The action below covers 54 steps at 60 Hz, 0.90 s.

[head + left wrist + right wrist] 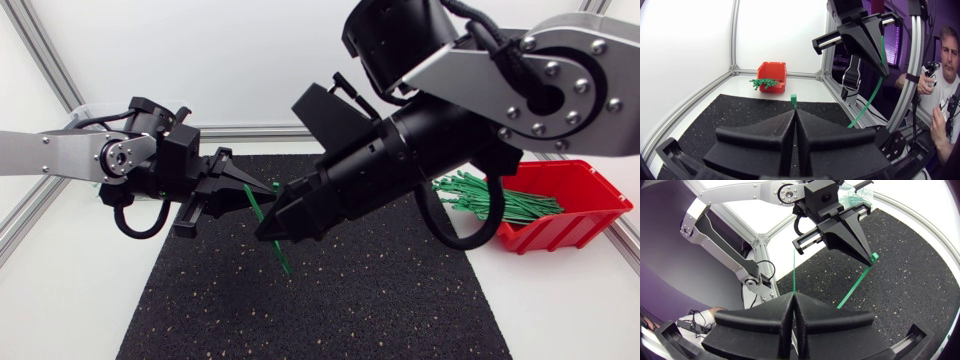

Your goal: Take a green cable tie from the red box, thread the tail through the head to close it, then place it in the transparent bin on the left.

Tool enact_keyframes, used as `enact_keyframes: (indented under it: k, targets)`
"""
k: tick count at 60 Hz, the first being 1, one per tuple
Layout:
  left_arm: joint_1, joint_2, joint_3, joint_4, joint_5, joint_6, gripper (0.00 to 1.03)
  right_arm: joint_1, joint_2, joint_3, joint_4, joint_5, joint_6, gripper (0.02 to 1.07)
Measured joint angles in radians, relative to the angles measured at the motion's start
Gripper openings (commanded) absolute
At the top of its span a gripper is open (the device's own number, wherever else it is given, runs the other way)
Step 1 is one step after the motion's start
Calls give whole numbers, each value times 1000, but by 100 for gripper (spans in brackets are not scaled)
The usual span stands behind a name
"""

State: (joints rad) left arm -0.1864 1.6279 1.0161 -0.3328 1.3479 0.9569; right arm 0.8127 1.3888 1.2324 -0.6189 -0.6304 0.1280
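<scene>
One green cable tie is held in mid-air above the black mat between both grippers. My left gripper is shut on it near its head, which pokes out past the fingertips. My right gripper is shut on the strap near its tail end. The strap's middle hangs under the right gripper; in the right wrist view a thin green strip rises from its shut fingers. The red box at the right holds several more green ties.
The red box stands off the mat, by the table's frame rails. Behind my left arm a clear bin's rim shows faintly. My right arm's thick links hang over the mat's right half.
</scene>
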Motion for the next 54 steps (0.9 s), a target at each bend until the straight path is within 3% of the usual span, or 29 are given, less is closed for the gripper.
enact_keyframes:
  k: [7,12,16,21,24,37,54]
  targets:
    - [-4,0,-2,44,-25,-13,4,0,8,-6,19,0,0,7]
    - [-24,-3,-17,158,-80,-67,4,-2,10,-6,21,0,0,7]
    - [-58,-23,-80,404,-175,-191,4,-2,11,-6,21,0,0,7]
    - [-87,-48,-188,880,-233,-515,3,-3,11,-7,21,0,0,7]
    - [-90,-60,-201,982,-240,-660,3,-3,10,-10,21,0,0,7]
    - [-63,-40,-156,1006,-192,-983,3,-3,-6,-11,21,0,28,7]
    - [-56,-45,-156,1007,-167,-1152,3,-7,-50,-11,21,0,143,7]
